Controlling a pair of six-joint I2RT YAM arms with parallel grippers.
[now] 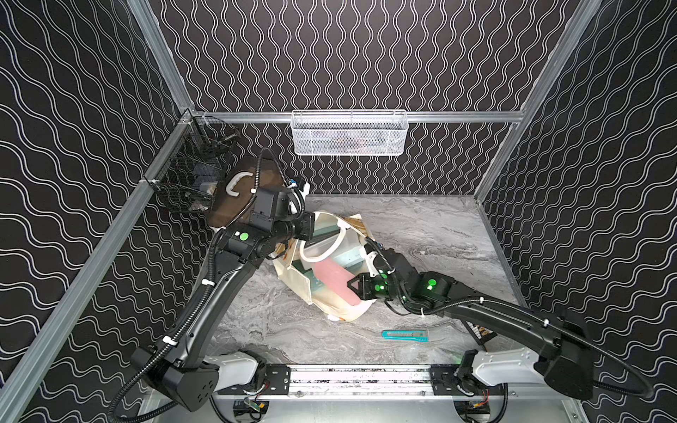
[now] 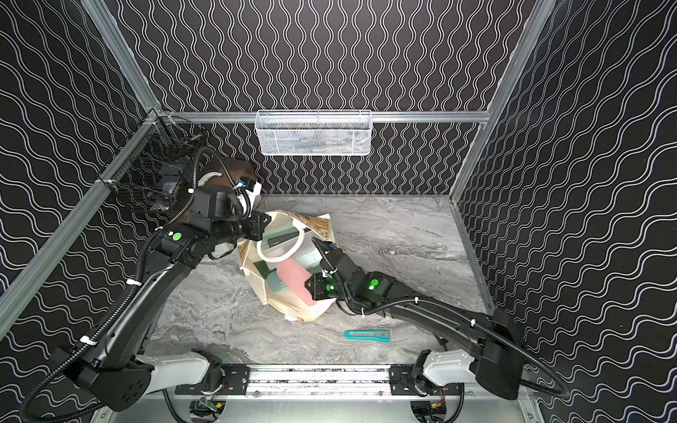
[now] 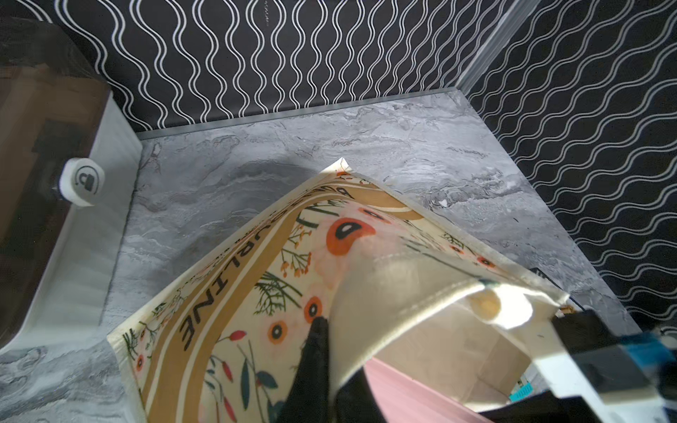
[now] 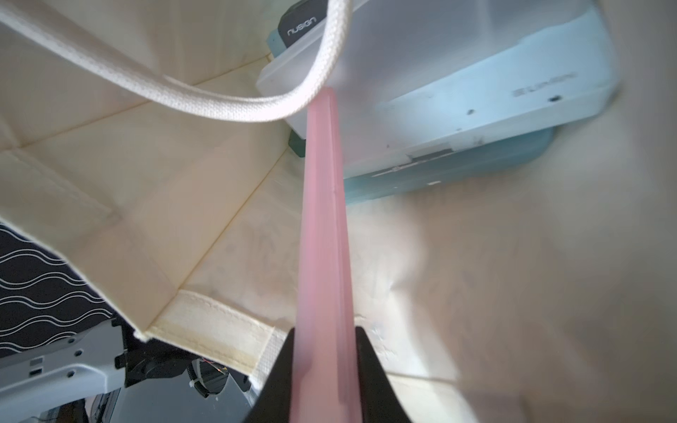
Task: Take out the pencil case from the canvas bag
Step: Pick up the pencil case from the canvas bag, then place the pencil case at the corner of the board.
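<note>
The right hand is closed on the near end of the pink pencil case, a black finger pressed to either flat face; in a top view the same hand is seen at the 5 o'clock side of the bag's mouth. The pencil case is slim and edge-on in the right wrist view; its long axis is laid from 5 o'clock, where it is gripped, to 11 o'clock, where its free end points deeper into the canvas bag; most of its length is seen inside the bag's mouth. Its far end is met by a cream loop handle draped across the opening; just beyond, a pale blue box is stacked with other cases inside the bag.

The left hand is pinched on the bag's rim, cream fabric being caught between its fingers; the floral printed side is spread out beyond it; this grip is placed at the bag's 10 o'clock edge.

The bag is rested on the marbled tabletop; a teal utility knife is laid at 5 o'clock of the bag, well apart; a brown-lidded white box is stood at 10 o'clock.
</note>
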